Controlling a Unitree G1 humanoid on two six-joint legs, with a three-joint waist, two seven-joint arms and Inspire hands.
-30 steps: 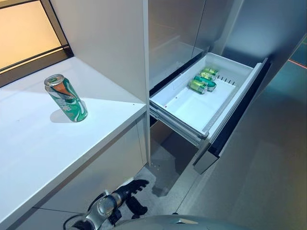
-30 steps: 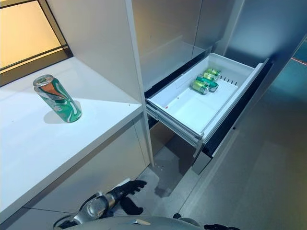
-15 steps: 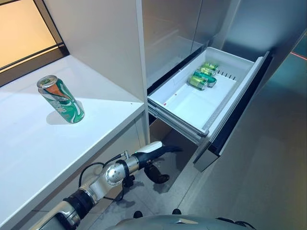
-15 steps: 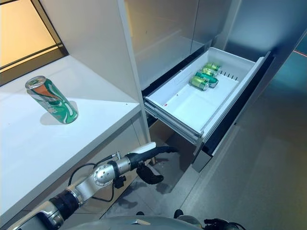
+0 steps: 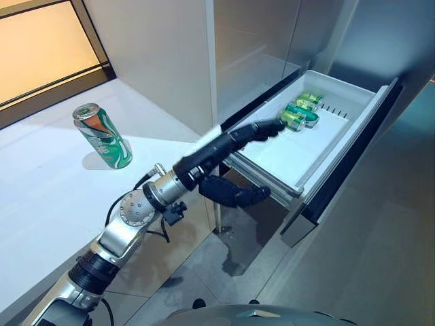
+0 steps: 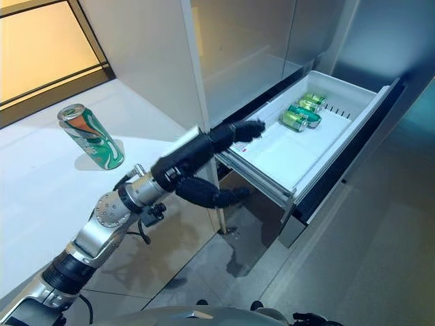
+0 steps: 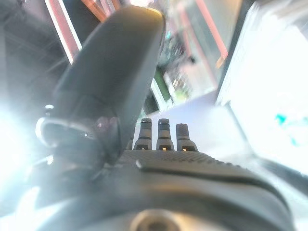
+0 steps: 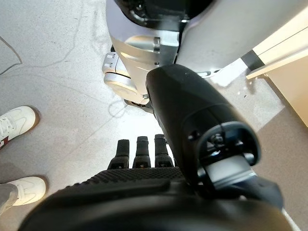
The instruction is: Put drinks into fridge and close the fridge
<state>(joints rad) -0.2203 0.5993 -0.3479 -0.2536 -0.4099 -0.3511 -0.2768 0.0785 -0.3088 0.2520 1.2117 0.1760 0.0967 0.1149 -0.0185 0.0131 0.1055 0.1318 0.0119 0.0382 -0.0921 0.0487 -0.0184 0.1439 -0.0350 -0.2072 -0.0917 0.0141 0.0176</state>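
On counter, one drink can stands upright, w/ four more lying in open fridge drawer. Left hand empty, fingers straight, thumb apart, past counter edge, prob. readying for that can. Right hand idle, fingers relaxed, over floor.

Kitchen: white counter; fridge drawer with drink cans

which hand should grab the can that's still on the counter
Left, probably. The left hand is raised and open beside the counter, with the can on that side. The right hand hangs low over the floor.
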